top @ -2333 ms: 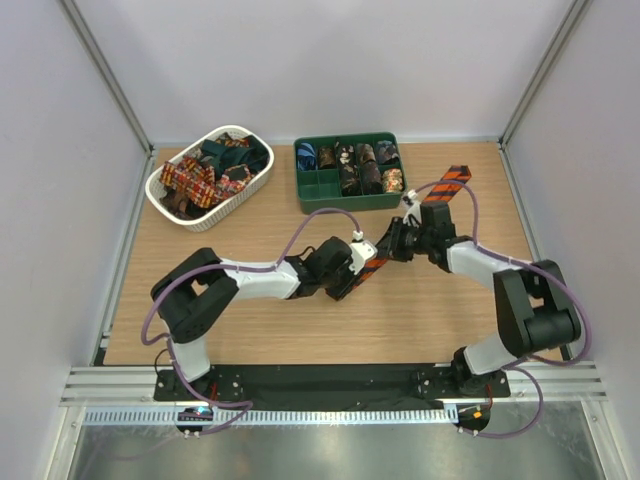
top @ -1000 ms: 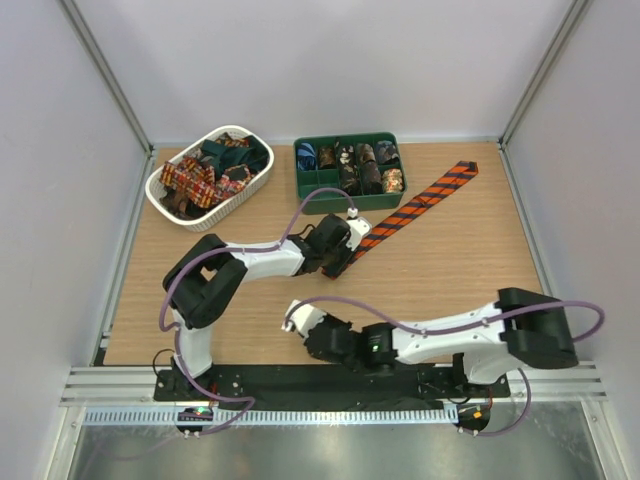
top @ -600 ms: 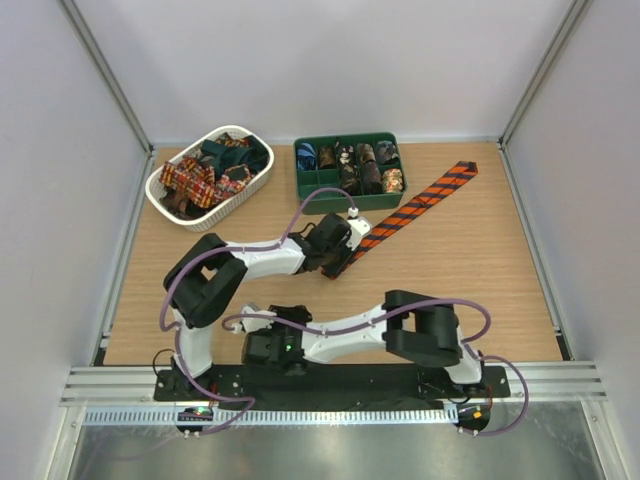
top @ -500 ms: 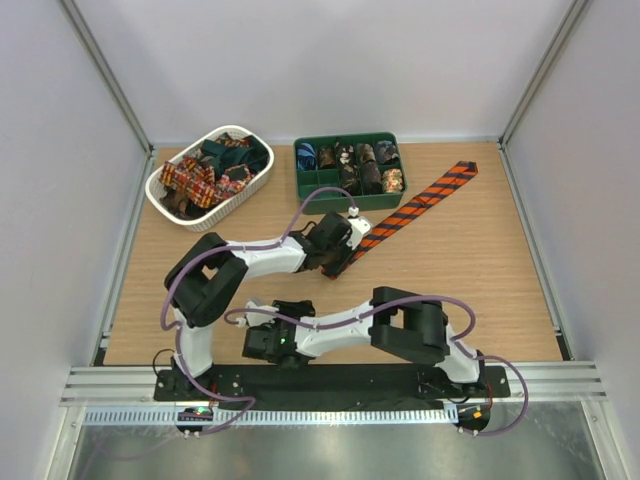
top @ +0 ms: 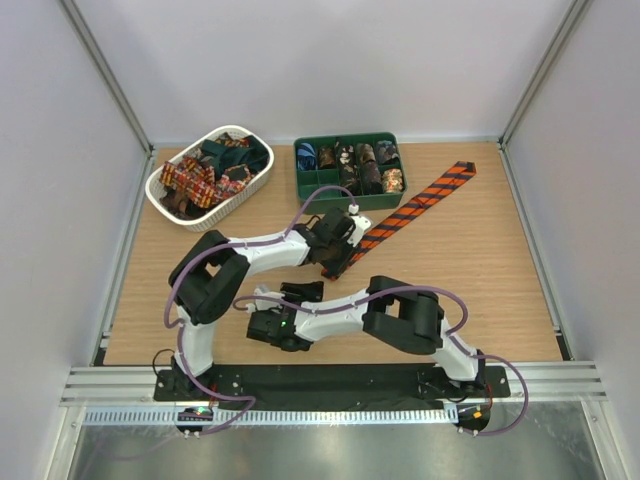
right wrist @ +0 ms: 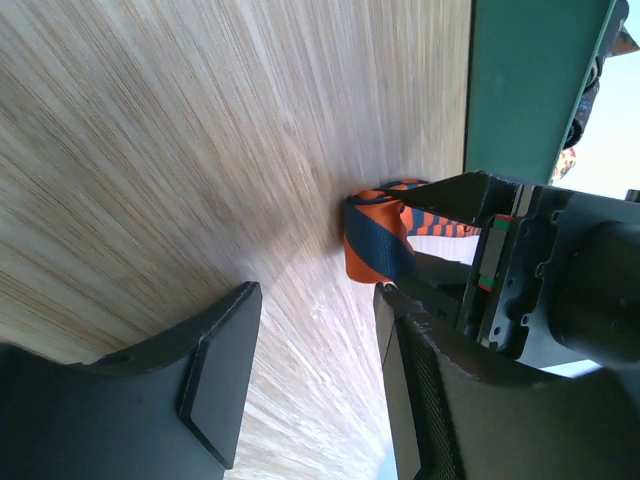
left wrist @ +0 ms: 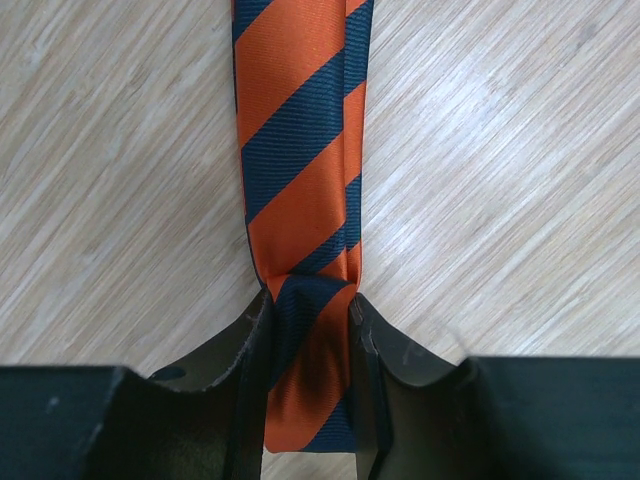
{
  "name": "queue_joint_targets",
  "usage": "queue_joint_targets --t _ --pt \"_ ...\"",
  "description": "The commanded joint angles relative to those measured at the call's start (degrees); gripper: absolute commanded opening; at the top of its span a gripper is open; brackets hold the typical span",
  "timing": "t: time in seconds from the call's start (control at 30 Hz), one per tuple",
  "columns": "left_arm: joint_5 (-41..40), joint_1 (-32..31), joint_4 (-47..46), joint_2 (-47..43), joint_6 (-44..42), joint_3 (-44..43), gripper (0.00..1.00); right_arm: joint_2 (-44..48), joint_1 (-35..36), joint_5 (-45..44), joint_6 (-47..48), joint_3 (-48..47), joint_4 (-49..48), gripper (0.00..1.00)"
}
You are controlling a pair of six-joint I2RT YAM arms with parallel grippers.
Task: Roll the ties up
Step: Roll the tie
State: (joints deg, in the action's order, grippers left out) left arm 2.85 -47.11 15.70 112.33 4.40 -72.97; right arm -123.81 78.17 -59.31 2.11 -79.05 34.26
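Ok so the orange-and-black striped tie lies flat on the surface, running diagonally from the middle out to the far right. Its wide end sits beside the green tray. The left fingers are clamped on the narrow end, which is folded over just once, so as I read it the roll has barely started. The right fingers are spread apart with nothing in them, low over the wood and pointed at that folded end from close by.

Stuff I'd worry about from here:

- That single fold is all there is. If the right fingers nudge it while reaching in, or the left ones let go before the other side has it, it probably just flops open.
- The fabric looks slick and the tie widens toward the far end. Any crooked turn early on likely means a cone instead of a neat roll.
- The right arm is folded right across the front under the left arm's reach, with cables looping around both. A bump or a snag seems possible.
- The tie passes very near the tray's corner (touching or not, I can't tell), so it might catch there as it's pulled in.
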Motion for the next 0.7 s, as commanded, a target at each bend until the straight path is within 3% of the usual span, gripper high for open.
queue_joint_targets --t 0.0,0.67 --pt "2.9 -0.1 10.0 2.5 1.7 -0.2 0.30 -1.7 -0.8 0.8 3.6 -0.2 -1.7 0.57" --pt "2.1 -0.9 20.0 2.4 3.6 -5.3 0.30 -5.9 -4.7 0.7 6.9 -0.3 -3.0 0.57"
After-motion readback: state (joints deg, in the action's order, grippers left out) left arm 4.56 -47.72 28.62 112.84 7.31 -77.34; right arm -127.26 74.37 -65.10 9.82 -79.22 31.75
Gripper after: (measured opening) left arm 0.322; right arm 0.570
